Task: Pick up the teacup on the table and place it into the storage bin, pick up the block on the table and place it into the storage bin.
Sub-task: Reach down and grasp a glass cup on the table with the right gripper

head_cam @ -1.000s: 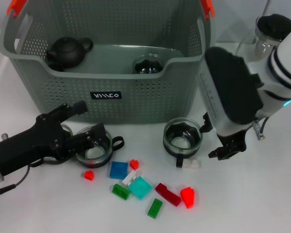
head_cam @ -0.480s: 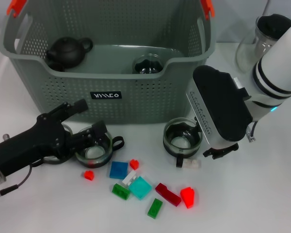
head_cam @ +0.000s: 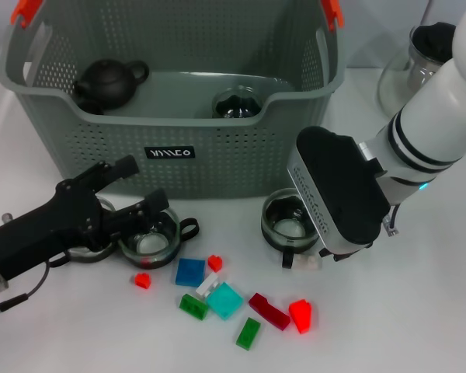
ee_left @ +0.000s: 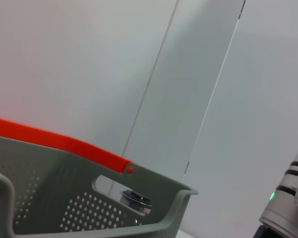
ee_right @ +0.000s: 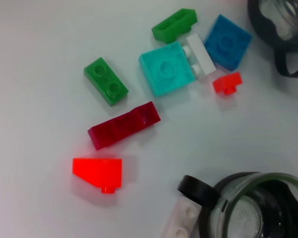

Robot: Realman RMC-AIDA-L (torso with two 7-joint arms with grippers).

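Counting two table teacups (head_cam: pixel 293 220), ten blocks (head_cam: pixel 224 300)

Both arms low over the bench, wrists angled inward.

The left gripper (head_cam: pixel 132 198) reaches in from the left, black, lying near-horizontal, jaws parted. The right gripper (head_cam: pixel 338 252) drops from the right, white forearm bent, fingertips tucked under its body.

The storage bin (head_cam: pixel 241 155) looks like matt perforated plastic with glossy orange clips (head_cam: pixel 25 11), the teacups (head_cam: pixel 292 220) are clear shiny glass with black handles, the blocks (ee_right: pixel 167 68) are glossy opaque plastic, and the counter (head_cam: pixel 419 311) is plain smooth white.
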